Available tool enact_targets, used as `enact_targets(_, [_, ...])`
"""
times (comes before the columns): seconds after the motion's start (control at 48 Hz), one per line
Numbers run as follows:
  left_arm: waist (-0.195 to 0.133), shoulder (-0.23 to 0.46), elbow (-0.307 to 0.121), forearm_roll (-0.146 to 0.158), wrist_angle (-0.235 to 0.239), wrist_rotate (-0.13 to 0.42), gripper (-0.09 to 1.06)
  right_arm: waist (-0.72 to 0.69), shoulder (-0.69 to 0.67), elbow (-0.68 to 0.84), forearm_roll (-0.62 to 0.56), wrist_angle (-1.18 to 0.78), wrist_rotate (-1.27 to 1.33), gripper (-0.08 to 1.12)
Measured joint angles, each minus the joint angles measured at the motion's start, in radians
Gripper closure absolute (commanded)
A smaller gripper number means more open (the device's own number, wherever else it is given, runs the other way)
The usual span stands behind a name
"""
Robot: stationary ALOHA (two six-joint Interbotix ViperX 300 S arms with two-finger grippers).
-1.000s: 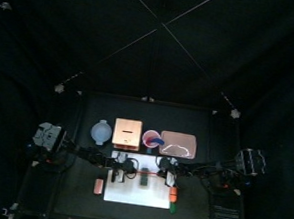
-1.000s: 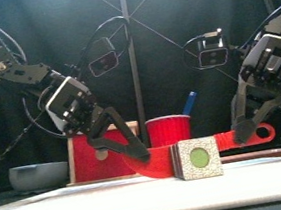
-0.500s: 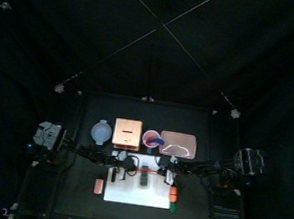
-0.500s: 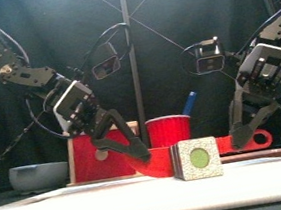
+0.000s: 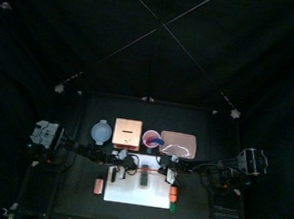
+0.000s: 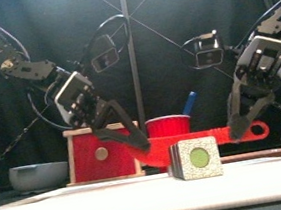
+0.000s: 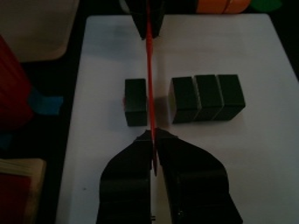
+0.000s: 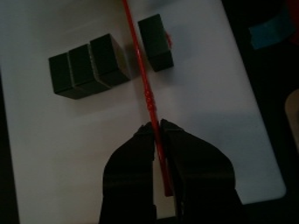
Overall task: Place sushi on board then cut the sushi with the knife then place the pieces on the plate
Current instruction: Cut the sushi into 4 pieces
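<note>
Currently: cut step, part done. On the white cutting board there are four sushi blocks: one loose block and a trio touching side by side. One red knife lies over the gap between them, about level with the block tops. The left gripper and right gripper each have their jaws clamped on it, one per end. Next, probably: shift the blade to the trio's nearest seam and press straight down. Behind the board: one red cup holding one blue knife, and one pink tray with no sushi on it yet.
</note>
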Motion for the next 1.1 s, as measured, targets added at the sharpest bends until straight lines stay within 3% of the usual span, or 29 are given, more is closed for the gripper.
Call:
enact_targets(0.229, [-0.006, -0.078, 0.003, 0.067, 0.003, -0.002, 0.53, 0.0, -0.098, 0.009, -0.003, 0.018, 0.0, 0.65])
enact_targets(0.438, [-0.037, -0.083, 0.003, 0.077, 0.003, -0.006, 0.53, 0.021, -0.126, 0.018, 0.015, 0.021, 0.0, 0.65])
enact_targets(0.667, [-0.077, -0.064, 0.002, 0.058, 0.002, -0.009, 0.53, 0.063, -0.126, 0.018, 0.055, 0.021, 0.0, 0.65])
enact_targets(1.104, [-0.103, -0.018, -0.005, -0.005, -0.002, -0.009, 0.53, 0.089, -0.086, 0.018, 0.087, 0.02, 0.0, 0.65])
